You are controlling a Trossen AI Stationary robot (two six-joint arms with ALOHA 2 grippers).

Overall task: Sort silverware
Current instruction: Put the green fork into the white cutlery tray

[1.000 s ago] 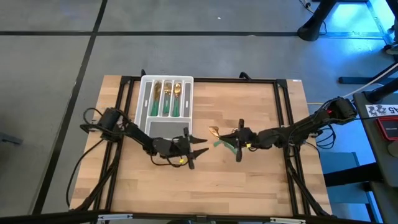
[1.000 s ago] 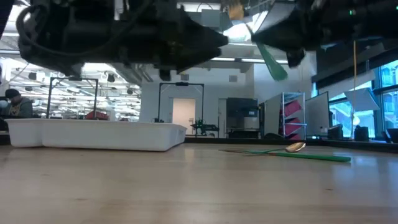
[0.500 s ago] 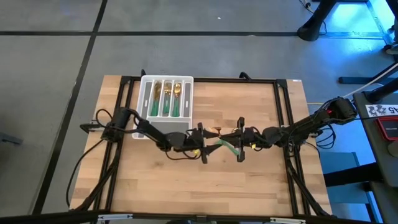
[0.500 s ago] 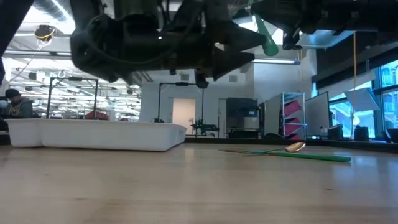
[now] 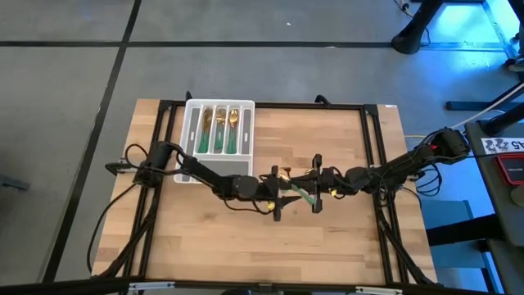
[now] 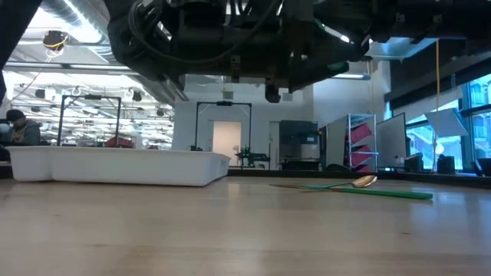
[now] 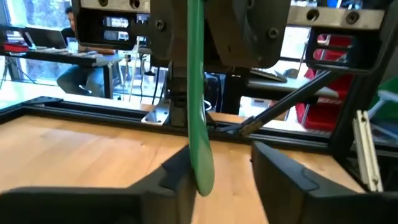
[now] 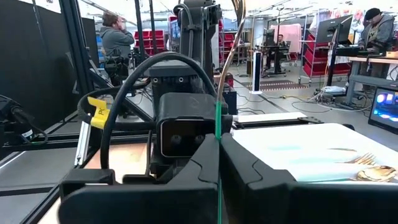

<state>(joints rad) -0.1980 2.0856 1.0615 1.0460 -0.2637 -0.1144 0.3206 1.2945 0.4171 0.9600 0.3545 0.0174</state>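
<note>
The right gripper (image 8: 219, 163) pinches a thin green-handled gold utensil (image 8: 219, 134) standing straight up. The other arm's black gripper (image 8: 180, 134) faces it close by. A white plastic tray (image 8: 298, 152) lies beyond.

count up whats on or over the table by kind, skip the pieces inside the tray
white tray: 1
spoon lying on the table: 1
green-handled piece lying crossed with the spoon, kind unclear: 1
green-handled piece held in the air, kind unclear: 1
grippers meeting at that piece above mid-table, left gripper and right gripper: 2
total: 6
</note>
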